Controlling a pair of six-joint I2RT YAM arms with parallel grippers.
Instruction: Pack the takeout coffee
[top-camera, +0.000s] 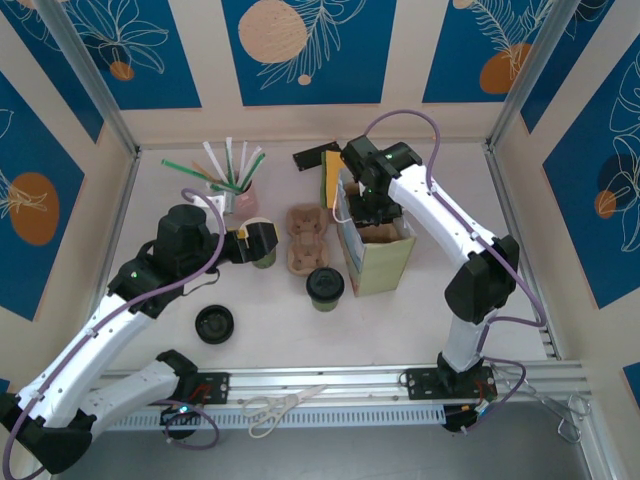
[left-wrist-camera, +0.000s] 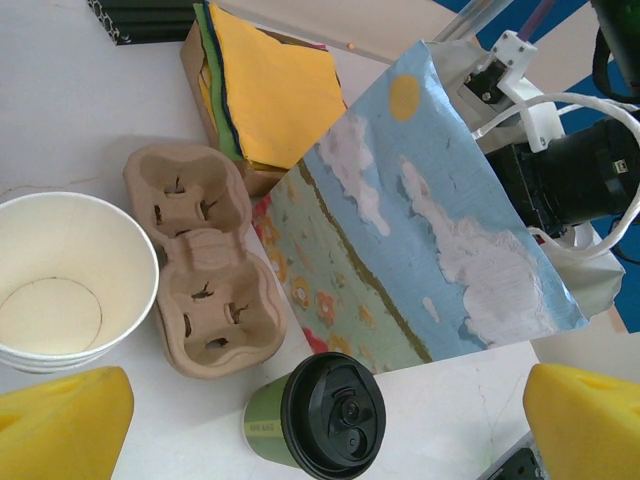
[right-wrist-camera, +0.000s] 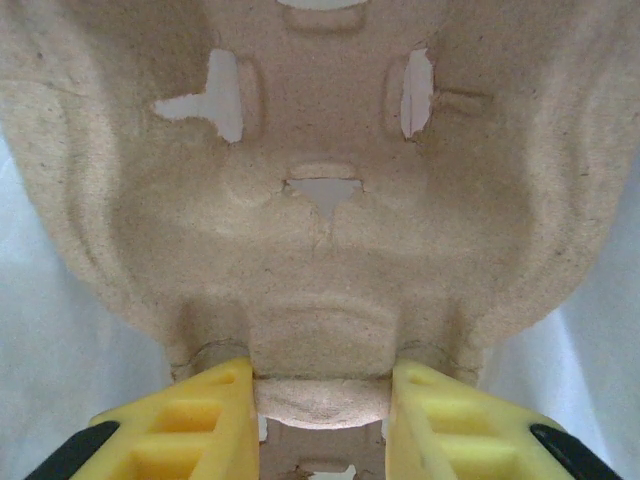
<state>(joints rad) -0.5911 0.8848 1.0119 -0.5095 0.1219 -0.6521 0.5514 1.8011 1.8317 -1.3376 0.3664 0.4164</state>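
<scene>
- While the right tool (right-wrist-camera: 320, 395) is closed on only the narrow middle bridge of a pulp carrier (right-wrist-camera: 320, 230) at the mouth of the paper bag (top-camera: 378, 262), the hold may slip. The carrier could then fall crooked or pull the bag over.
- The bag stands just beside the takeout coffee (top-camera: 325, 287), so a falling bag could knock it.
- The left tool (top-camera: 252, 240) is fully open and holds nothing. It is near a lidless cup (top-camera: 263, 252) and could bump it.
- The coffee stands upright on the tabletop (top-camera: 400, 320), between the bag and a second carrier (top-camera: 305, 238). Its long axis is vertical, lid upward.
</scene>
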